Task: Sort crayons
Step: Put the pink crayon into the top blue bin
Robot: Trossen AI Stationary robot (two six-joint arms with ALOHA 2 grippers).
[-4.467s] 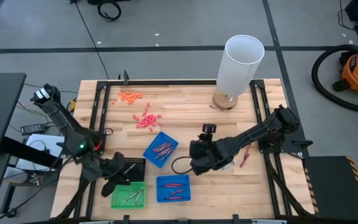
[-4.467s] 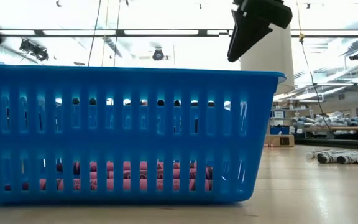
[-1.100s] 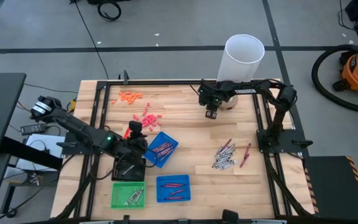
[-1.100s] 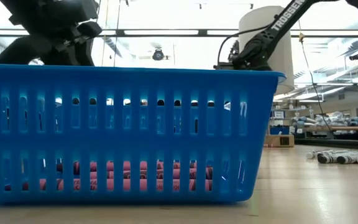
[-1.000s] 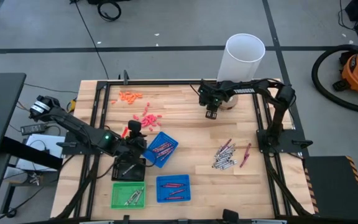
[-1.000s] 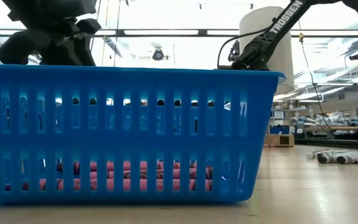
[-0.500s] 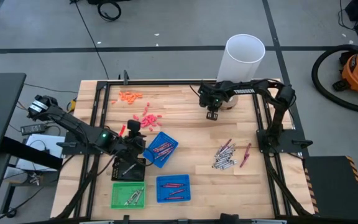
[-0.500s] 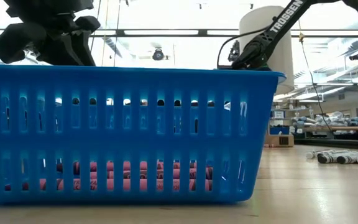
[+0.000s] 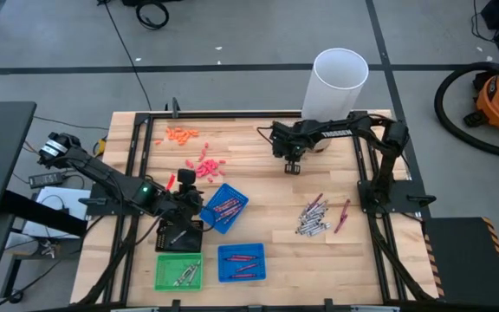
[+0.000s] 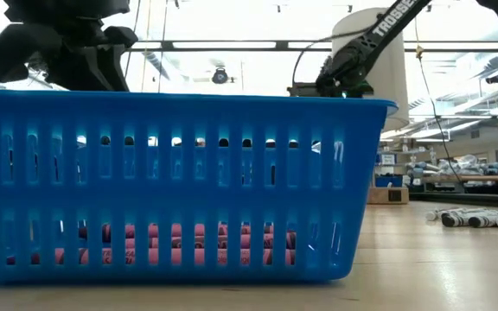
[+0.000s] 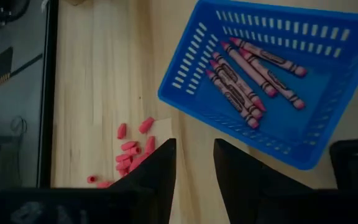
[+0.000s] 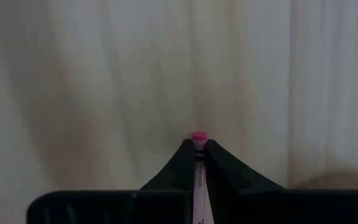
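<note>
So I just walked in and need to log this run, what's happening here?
Two dark arms are sorting crayons into small trays. The right gripper, at the table's far side near the tall white cylinder, is shut on a pink-tipped crayon. The left gripper hovers open beside the tilted blue slotted tray of maroon crayons.

The wooden worktop [image 9: 258, 173] carries four small trays near its front left: a tilted blue tray [image 9: 224, 207] with reddish crayons [image 9: 225, 206], a second blue tray [image 9: 242, 263] nearer the front, a green tray [image 9: 178, 272] to its left, and a black tray behind the green one. A loose pile of grey and red crayons [image 9: 314, 217] lies at the right. Orange bits [image 9: 181, 134] and pink bits [image 9: 204, 165] sit far left. The left hand [image 9: 183, 179] hovers beside the tilted tray; the right hand [image 9: 291, 165] hangs near a white cylinder [image 9: 336, 87].
</note>
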